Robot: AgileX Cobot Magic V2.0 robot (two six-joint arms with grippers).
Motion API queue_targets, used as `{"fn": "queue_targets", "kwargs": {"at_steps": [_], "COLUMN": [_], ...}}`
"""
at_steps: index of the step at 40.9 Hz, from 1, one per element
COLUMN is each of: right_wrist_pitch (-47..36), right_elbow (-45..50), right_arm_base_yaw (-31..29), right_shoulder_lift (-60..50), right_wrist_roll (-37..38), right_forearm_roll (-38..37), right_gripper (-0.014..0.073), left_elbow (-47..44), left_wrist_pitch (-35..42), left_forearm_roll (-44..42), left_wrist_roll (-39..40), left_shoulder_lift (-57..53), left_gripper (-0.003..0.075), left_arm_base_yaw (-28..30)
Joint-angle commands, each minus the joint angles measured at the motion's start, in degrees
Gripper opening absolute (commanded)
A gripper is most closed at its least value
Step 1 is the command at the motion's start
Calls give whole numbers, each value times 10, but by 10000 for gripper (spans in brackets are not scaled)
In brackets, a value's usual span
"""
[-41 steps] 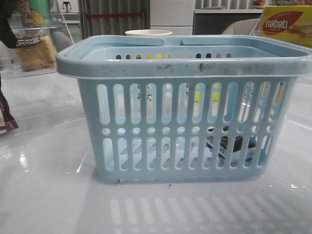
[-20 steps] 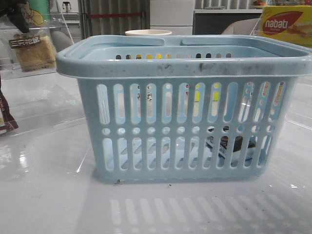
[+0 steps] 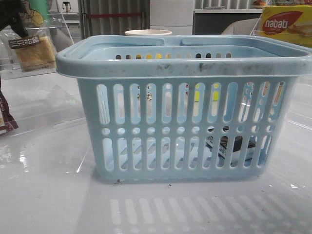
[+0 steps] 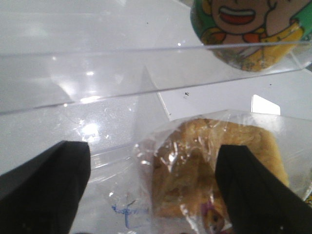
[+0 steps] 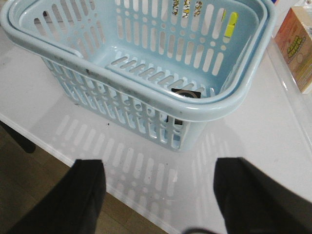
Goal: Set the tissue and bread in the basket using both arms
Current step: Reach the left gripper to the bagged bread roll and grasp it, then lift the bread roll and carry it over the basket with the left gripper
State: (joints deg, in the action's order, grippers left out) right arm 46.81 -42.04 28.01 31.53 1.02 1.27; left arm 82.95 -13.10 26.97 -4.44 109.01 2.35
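Observation:
The light blue basket stands mid-table; it also shows in the right wrist view. The tissue, whitish with black parts, lies on the basket floor at its right end, seen through the slots and from above. The bread in its clear bag sits far left behind the basket. My left gripper is open, its fingers wide apart around the bread; the right finger overlaps the bread itself. My right gripper is open and empty above the table's front edge, short of the basket.
A yellow-and-red nabati box stands back right, beside the basket. A green cartoon cup and clear acrylic panels lie by the bread. A dark brown snack packet is at the left edge. A cream bowl sits behind the basket.
The dark left gripper has moved up from beside the bread's label to above it. The bread's label band tilted briefly. The basket and tissue have not moved.

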Motion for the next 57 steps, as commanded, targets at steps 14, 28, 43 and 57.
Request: {"fn": "queue_targets", "kwargs": {"at_steps": [14,28,43,57], "right_wrist_pitch": [-39,-39,-39,-39], "right_elbow": [-15,-15,-15,-15], "right_arm_base_yaw": [0,0,0,0], "right_shoulder_lift": [2,2,2,2], "right_wrist_roll": [-5,-5,-5,-5], "right_forearm_roll": [-3,-3,-3,-3], "right_gripper": [570,570,570,570], "left_elbow": [22,22,22,22], "left_wrist_pitch": [43,20,-4,-71], "left_forearm_roll": [10,10,10,10], "left_wrist_roll": [2,2,-4,-105], "left_shoulder_lift": [-25,-38,-102,-208], "left_gripper": [232,92,92,92], "left_arm_base_yaw": [-2,-2,-2,-51]}}
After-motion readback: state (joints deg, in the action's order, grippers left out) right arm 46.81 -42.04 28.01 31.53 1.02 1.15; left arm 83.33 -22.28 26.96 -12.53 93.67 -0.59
